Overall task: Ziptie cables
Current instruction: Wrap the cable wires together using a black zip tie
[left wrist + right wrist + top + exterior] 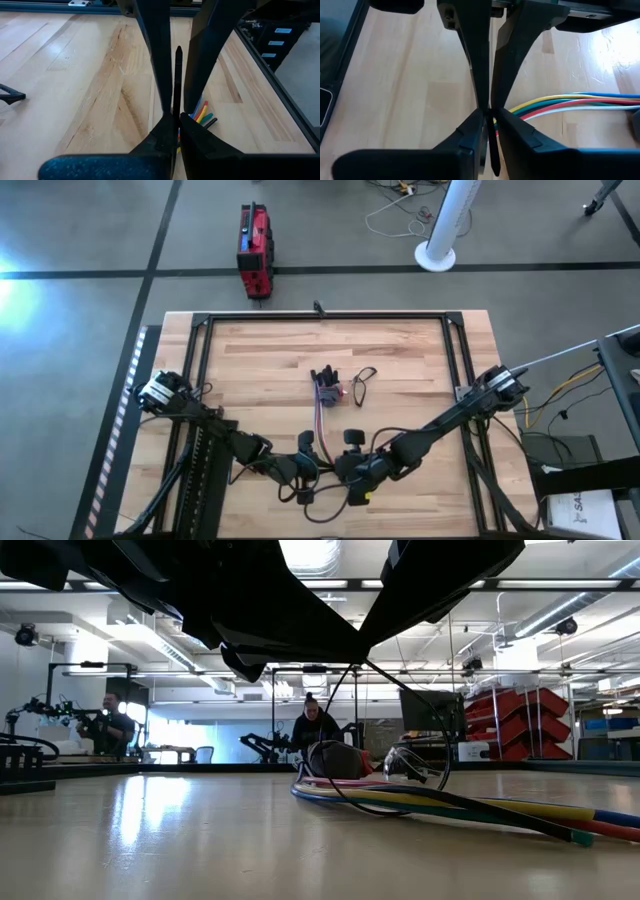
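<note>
Nearest the table's front edge, my two grippers met almost tip to tip, and between them I held the ziptie (177, 75), a thin dark strap. My left gripper (174, 116) was pressed together on it, the strap running out past the fingertips along the fingers' own line. My right gripper (488, 111) pinched the same strap from the other side, with a short end poking back behind the fingers. The cables (580, 102), a loose bundle of yellow, green, red, white and blue wires, lay flat on the wooden table (260, 370) just beyond my fingers, their cut ends beside the left gripper. From there the bundle's long axis ran away from me toward the middle of the table, where it ended in a dark clump with a small black wire loop (362, 380) beside it. Both arms were about equally near the wire ends. I judged the strap was already looped around the bundle. No containers sat on the table.
</note>
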